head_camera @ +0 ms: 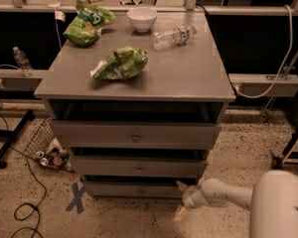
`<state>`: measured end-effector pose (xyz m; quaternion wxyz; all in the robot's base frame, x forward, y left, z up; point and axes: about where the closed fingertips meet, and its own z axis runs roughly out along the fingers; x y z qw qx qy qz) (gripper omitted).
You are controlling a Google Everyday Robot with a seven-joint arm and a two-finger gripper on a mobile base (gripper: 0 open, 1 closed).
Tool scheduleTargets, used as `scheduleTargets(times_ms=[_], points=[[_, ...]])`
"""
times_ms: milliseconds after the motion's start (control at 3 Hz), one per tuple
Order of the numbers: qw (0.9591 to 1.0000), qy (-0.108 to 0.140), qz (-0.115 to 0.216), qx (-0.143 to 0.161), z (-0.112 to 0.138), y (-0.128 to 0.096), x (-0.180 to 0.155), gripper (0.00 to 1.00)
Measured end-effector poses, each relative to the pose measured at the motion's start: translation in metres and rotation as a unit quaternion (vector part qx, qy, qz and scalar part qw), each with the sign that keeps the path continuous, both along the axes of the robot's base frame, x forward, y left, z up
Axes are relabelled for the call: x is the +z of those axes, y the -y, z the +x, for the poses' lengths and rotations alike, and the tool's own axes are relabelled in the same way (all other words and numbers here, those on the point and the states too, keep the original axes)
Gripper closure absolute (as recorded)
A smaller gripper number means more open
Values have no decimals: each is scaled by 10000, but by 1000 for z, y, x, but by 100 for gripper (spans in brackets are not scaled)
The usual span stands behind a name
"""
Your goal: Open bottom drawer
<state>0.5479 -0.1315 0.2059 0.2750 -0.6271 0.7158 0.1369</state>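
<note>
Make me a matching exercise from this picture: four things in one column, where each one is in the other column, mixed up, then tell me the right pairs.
Things:
1. white bowl
2. plastic bottle
3. bottom drawer
4. gripper

Places:
A. low down, by the right end of the lowest drawer front
B. lying on its side, back right of the cabinet top
C. upright at the back of the top, near the middle
D. lowest of the three grey fronts

Pairs: 1-C, 2-B, 3-D, 4-A
</note>
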Motion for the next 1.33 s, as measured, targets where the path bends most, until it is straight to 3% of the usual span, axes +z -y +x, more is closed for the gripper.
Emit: scheduleTargets(times_ms=[667, 1333], points=[[9989, 323, -342, -31, 22, -7, -7, 0], [9935, 611, -965, 22, 40, -29, -17, 0]])
